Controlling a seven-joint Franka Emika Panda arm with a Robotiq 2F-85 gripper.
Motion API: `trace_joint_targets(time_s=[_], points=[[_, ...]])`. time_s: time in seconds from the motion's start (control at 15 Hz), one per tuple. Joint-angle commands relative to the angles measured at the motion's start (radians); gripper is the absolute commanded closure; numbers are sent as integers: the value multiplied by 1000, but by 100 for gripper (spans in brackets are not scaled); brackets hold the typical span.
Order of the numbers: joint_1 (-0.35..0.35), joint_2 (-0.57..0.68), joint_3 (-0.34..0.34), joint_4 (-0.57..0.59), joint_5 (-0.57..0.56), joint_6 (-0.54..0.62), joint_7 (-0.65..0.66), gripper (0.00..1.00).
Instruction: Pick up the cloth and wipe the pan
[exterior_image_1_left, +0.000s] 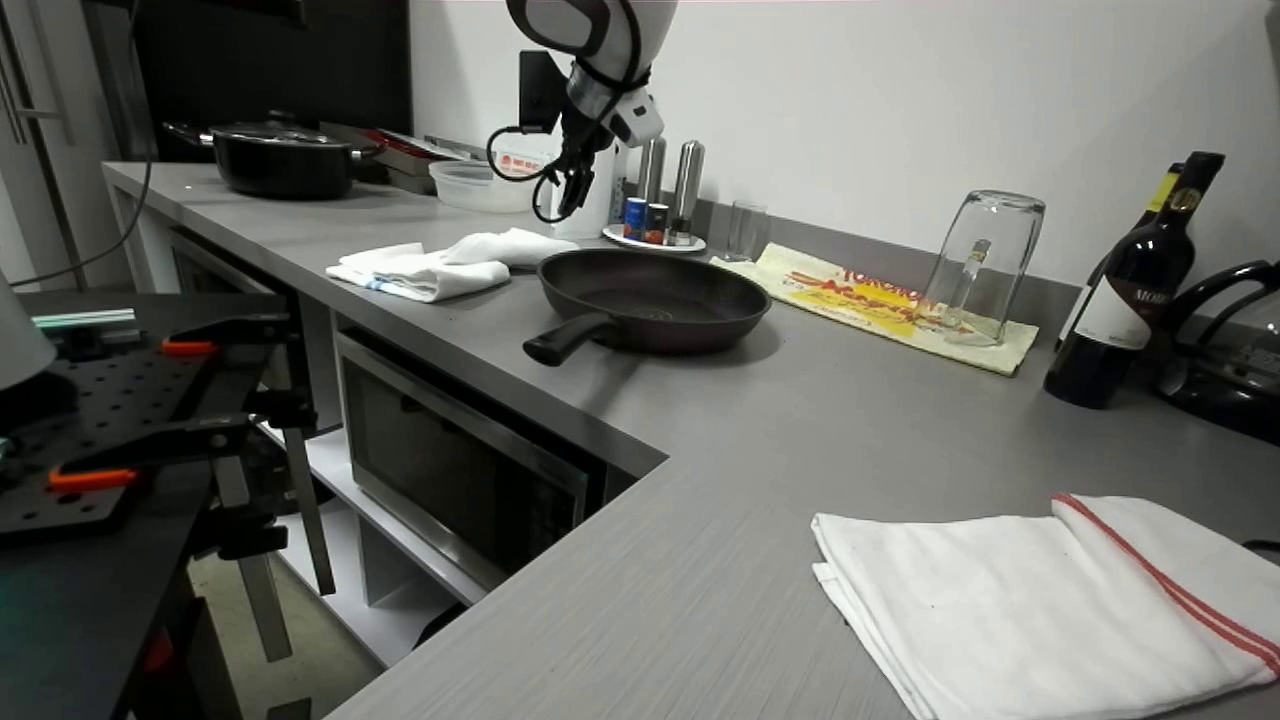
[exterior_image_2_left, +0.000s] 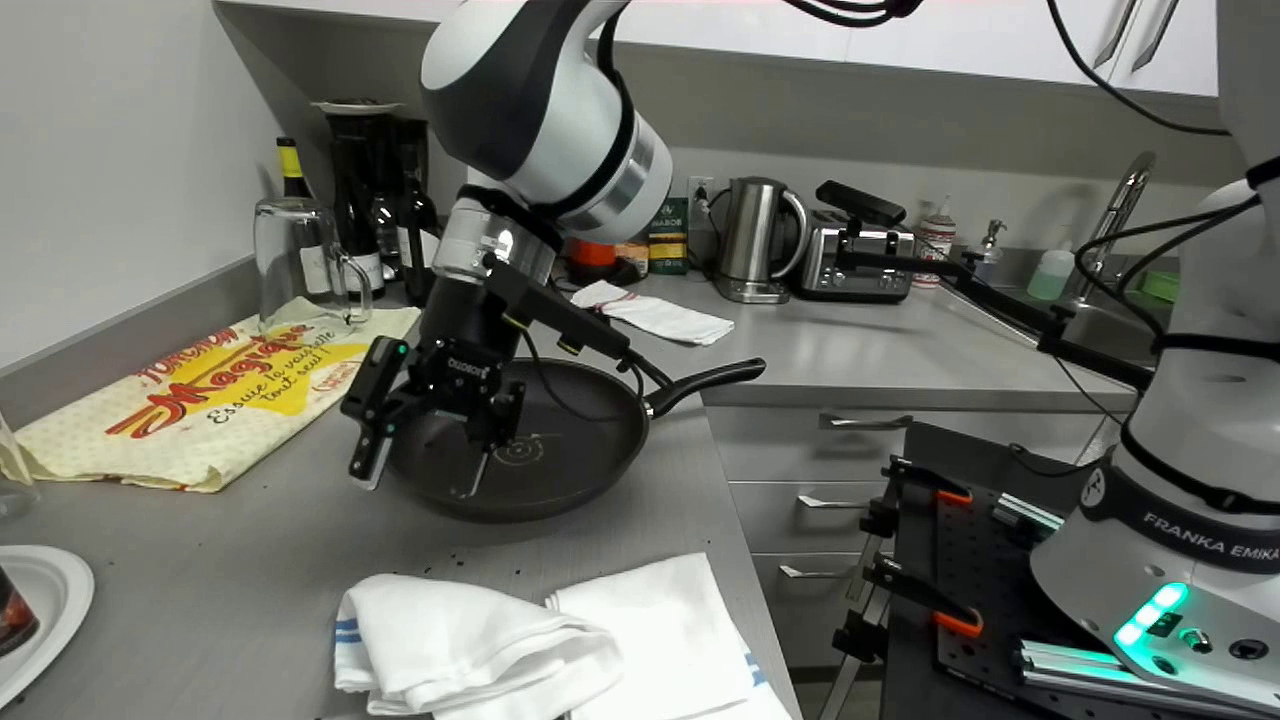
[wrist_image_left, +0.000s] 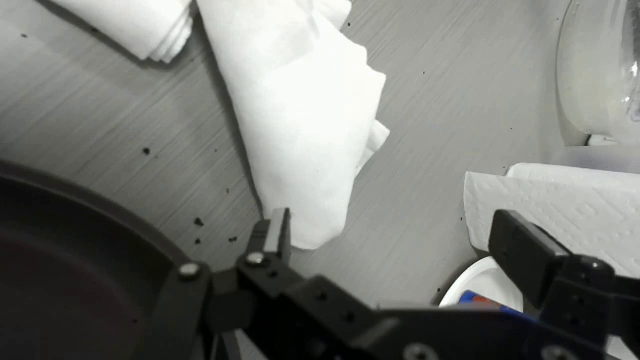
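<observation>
Your end effector (wrist_image_left: 395, 234) hangs above the tabletop (exterior_image_1_left: 800, 430), its fingers (wrist_image_left: 525, 250) set wide; a folded white cloth (wrist_image_left: 305, 135) lies near the pan (exterior_image_1_left: 655, 308).

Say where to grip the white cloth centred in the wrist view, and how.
Probably best: pinch the white cloth across its rounded lower end, the gripper coming from above, one jaw each side. That end tapers, rests on the counter and looks narrower than the open gap.
</observation>
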Motion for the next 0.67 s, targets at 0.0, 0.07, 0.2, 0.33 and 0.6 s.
trace_joint_targets(time_s=[0.0, 0.07, 0.2, 0.33, 0.6], points=[[22, 26, 0, 6, 20, -1, -45, 0], [30, 29, -3, -3, 8, 1, -49, 0], [44, 38, -3, -22, -7, 14, -69, 0], [61, 58, -5, -30, -34, 30, -93, 0], [83, 90, -3, -42, -86, 60, -117, 0]])
